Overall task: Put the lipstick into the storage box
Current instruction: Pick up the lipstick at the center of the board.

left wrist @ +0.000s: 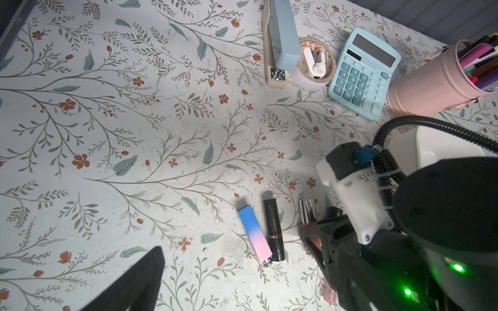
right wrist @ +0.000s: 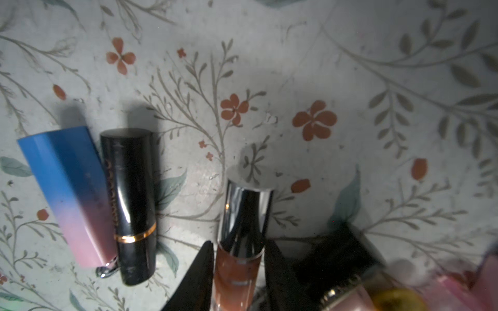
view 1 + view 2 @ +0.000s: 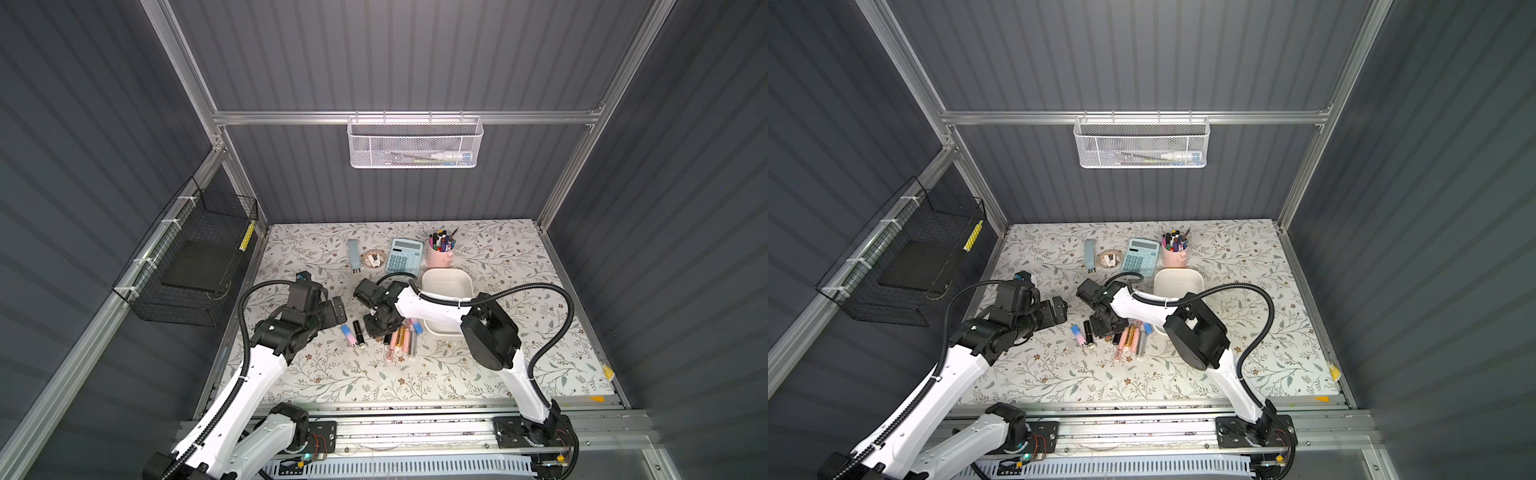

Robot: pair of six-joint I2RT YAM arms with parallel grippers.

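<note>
My right gripper (image 2: 238, 250) is closing on a lipstick tube (image 2: 244, 215) with a silver cap and a brown-orange body, low over the floral mat. In both top views this gripper (image 3: 376, 328) (image 3: 1102, 328) sits at the left end of a pile of pink and gold lipsticks (image 3: 403, 336). A blue-to-pink lipstick (image 2: 67, 188) and a black lipstick (image 2: 129, 202) lie side by side just left of it. The white storage box (image 3: 446, 271) (image 3: 1177, 271) stands behind the right arm and looks empty where it shows. My left gripper (image 3: 336, 309) hangs open left of the lipsticks, holding nothing; one finger (image 1: 140, 282) shows.
Along the back stand a light-blue calculator (image 3: 405, 255), a pink pen cup (image 3: 440, 255), a tape roll (image 3: 372, 259) and a blue stapler (image 3: 354, 254). A white mesh basket (image 3: 413, 141) hangs on the rear wall. A black wire basket (image 3: 195, 266) hangs on the left wall.
</note>
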